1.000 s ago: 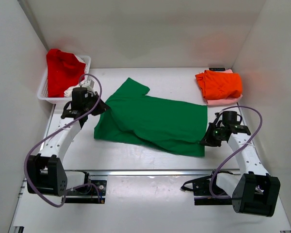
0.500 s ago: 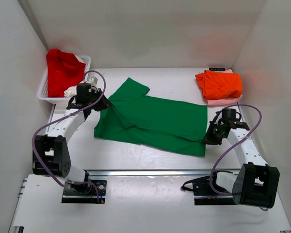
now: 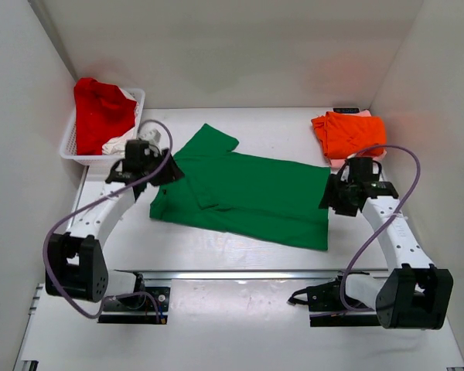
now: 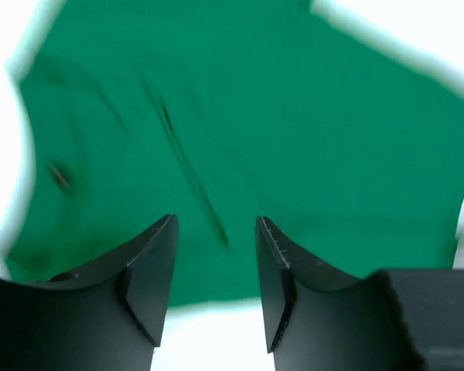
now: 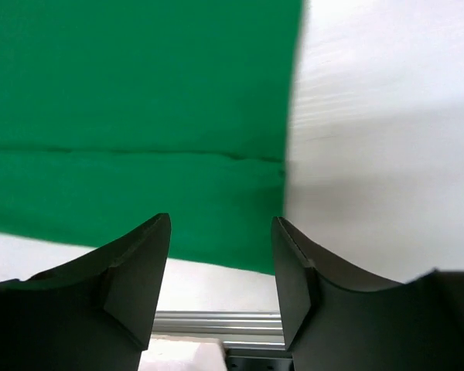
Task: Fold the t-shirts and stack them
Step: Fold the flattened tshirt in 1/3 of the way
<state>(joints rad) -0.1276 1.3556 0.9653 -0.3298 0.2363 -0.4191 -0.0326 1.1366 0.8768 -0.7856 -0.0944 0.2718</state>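
Looks like a robotics lab test cell: boxed in by plain white panel walls, with a white counter, aluminium mounting rail and bolted-down white robot arms.

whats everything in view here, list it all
green t-shirt: 1, bright green, spread flat mid-table
orange t-shirt: 1, orange, folded, far right
pink t-shirt: 1, pale pink, under the orange one
red t-shirt: 1, red, heaped in the basket
white cloth: 1, white, in the basket by the red one
basket: 1, white lattice, far left
left hand: 1, black, open at the green shirt's left edge
right hand: 1, black, open at its right edge
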